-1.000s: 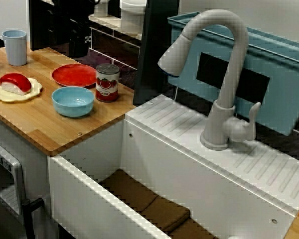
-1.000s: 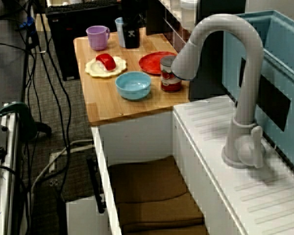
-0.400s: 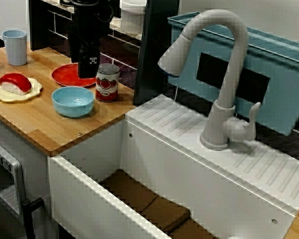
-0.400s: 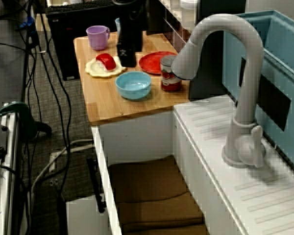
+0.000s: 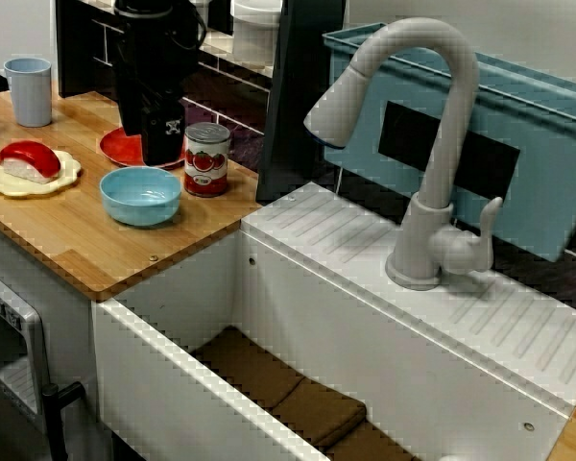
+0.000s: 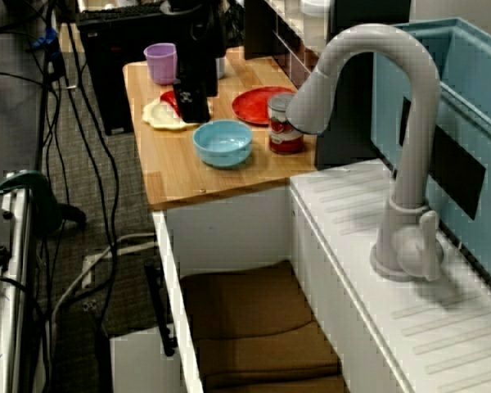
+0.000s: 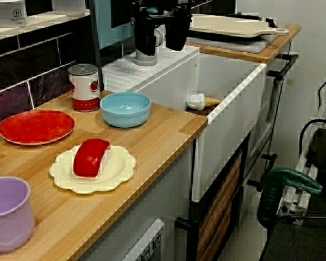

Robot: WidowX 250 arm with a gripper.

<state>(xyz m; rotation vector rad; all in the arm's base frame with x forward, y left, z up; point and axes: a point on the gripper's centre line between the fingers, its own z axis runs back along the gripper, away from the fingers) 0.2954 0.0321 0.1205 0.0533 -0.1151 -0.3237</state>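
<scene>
hovering hand [image 5: 162, 152] beside blue bowl [image 5: 140, 195], can [image 5: 207, 159], red plate [image 7: 36, 126]; seemingly open

Red-topped sushi piece [image 7: 91, 157] lying flat, centred on cream scalloped plate [image 7: 119, 171], untouched.

Toy kitchen unit in a lab room, soft even indoor light.
Wooden tabletop [image 5: 77, 240] butts against a white sink [image 5: 298, 288] with a brown mat [image 6: 254, 327] in the basin. Grey gooseneck faucet [image 5: 432, 144] stands on the ribbed white deck behind. Back wall is dark glossy tiles [image 7: 22, 54] with a white shelf [image 7: 38, 19] on top. Teal bin [image 5: 547, 134] sits behind the faucet. Second wood counter [image 7: 266, 51] past the sink carries a cream board [image 7: 233, 24]. Floor is grey carpet [image 6: 24, 123] with loose black cables [image 6: 88, 147].
</scene>
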